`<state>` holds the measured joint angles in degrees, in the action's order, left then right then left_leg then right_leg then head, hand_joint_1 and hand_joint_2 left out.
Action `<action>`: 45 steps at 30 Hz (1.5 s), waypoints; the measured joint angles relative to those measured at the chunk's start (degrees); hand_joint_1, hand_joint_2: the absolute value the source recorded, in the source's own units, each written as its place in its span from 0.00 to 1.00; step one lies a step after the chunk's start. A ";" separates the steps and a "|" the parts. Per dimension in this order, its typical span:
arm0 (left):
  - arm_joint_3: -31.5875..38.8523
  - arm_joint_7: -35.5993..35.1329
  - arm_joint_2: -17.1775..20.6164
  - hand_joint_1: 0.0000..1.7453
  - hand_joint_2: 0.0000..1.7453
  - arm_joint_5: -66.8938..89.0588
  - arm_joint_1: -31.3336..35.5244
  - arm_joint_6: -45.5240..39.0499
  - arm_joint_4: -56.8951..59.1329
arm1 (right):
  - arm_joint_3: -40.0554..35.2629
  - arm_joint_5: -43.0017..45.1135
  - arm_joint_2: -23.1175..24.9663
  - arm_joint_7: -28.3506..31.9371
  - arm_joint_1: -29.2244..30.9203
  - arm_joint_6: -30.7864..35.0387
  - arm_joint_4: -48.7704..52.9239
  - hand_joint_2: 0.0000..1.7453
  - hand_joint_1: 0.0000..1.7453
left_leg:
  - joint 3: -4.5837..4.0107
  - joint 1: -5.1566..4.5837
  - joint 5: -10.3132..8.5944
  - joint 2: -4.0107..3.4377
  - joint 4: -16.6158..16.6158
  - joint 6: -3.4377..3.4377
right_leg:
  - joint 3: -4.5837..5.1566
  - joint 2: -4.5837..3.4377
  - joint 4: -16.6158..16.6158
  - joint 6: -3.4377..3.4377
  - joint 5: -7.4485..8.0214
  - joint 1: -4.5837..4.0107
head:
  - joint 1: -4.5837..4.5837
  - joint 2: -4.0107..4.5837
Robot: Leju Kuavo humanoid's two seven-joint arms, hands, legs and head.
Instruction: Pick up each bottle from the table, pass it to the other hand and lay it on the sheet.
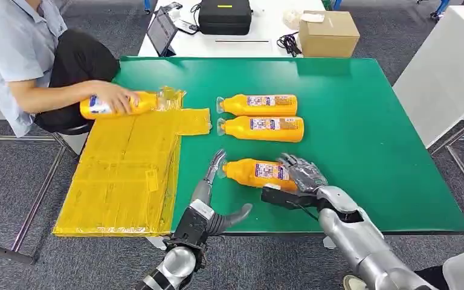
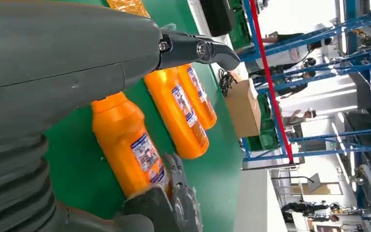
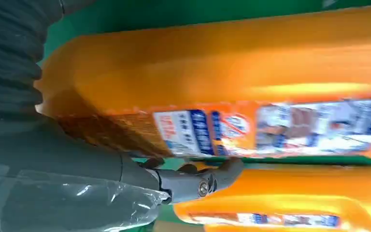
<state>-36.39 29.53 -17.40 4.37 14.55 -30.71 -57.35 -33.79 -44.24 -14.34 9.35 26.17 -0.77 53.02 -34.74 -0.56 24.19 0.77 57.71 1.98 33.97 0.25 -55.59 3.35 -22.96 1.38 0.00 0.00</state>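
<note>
Head view: nearest orange plastic bottle (image 1: 258, 172) lying on the green bench (image 1: 368, 151), right hand (image 1: 299, 175) open over its base, left hand (image 1: 212, 181) spread apart just beside the cap. Better to close the grip before lifting (yellow sheet (image 1: 127, 175) waits leftward).

Left wrist view: fingers (image 2: 198, 48) apart, holding nothing.

Right wrist view: label close; thumb under the body, hand still open.

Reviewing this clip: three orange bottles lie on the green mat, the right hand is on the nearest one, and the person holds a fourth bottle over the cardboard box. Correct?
Not quite. In the head view the person's bottle is at the yellow sheet, not the cardboard box. The rest holds: the right hand is on the nearest bottle.
</note>
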 measured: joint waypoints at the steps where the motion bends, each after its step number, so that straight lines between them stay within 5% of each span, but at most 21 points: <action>1: 0.00 0.04 0.00 0.00 1.00 -0.09 0.00 -0.04 0.11 | -0.07 0.11 -0.28 -0.37 0.03 -0.15 -0.20 1.00 0.00 | 0.00 0.00 0.00 0.01 0.00 0.00 | -0.01 0.00 0.00 0.00 0.00 0.00 | 0.00 0.00; 29: -0.02 0.48 -0.11 0.00 1.00 -0.85 0.07 0.70 1.27 | -0.79 3.52 -2.73 -0.44 2.14 -3.89 -4.48 1.00 0.00 | 0.14 0.00 0.00 -0.10 0.01 0.00 | -0.09 -0.03 0.00 0.01 0.01 -0.01 | 0.02 0.00; 30: -0.02 0.48 -0.11 0.00 1.00 -0.85 0.07 0.70 1.27 | -0.79 3.52 -2.73 -0.44 2.16 -3.89 -4.52 1.00 0.09 | 0.14 0.00 0.00 -0.10 0.01 0.00 | -0.09 -0.03 0.00 0.01 0.01 -0.01 | 0.00 0.00; 31: -0.02 0.48 -0.11 0.00 1.00 -0.85 0.07 0.70 1.29 | -0.81 3.54 -2.73 -0.44 2.18 -3.89 -4.57 1.00 0.49 | 0.14 0.00 0.00 -0.10 0.01 0.00 | -0.09 -0.03 0.00 0.01 0.01 -0.01 | 0.00 0.00; 32: 0.00 0.48 -0.11 0.00 1.00 -0.85 0.07 0.70 1.29 | -0.81 3.56 -2.73 -0.44 2.20 -3.93 -4.61 1.00 0.78 | 0.15 0.00 0.00 -0.10 0.01 0.00 | -0.09 -0.03 0.00 0.01 0.01 -0.01 | 0.00 0.00; 34: -0.02 0.48 -0.11 0.00 1.00 -0.90 0.11 0.74 1.33 | -0.83 4.24 -2.77 -0.46 2.37 -4.57 -4.90 1.00 1.00 | 0.16 0.00 0.00 -0.11 0.01 0.00 | -0.09 -0.03 0.00 0.01 0.01 -0.01 | 0.00 0.00; 45: -0.85 1.11 -0.57 0.00 1.00 -1.97 1.01 1.42 2.10 | -0.31 10.88 -3.26 4.46 3.35 -3.39 -9.77 1.00 1.00 | 0.32 0.00 0.01 -0.09 0.01 0.01 | -0.26 -0.02 0.02 0.01 0.01 0.00 | -0.02 0.00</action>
<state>-37.24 30.64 -17.97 2.40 15.57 -29.29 -55.25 -34.10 -33.36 -17.60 13.82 29.52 -4.16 43.25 -34.42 -0.57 24.19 0.68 57.72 1.99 33.71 0.22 -55.56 3.36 -22.95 1.38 -0.02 0.00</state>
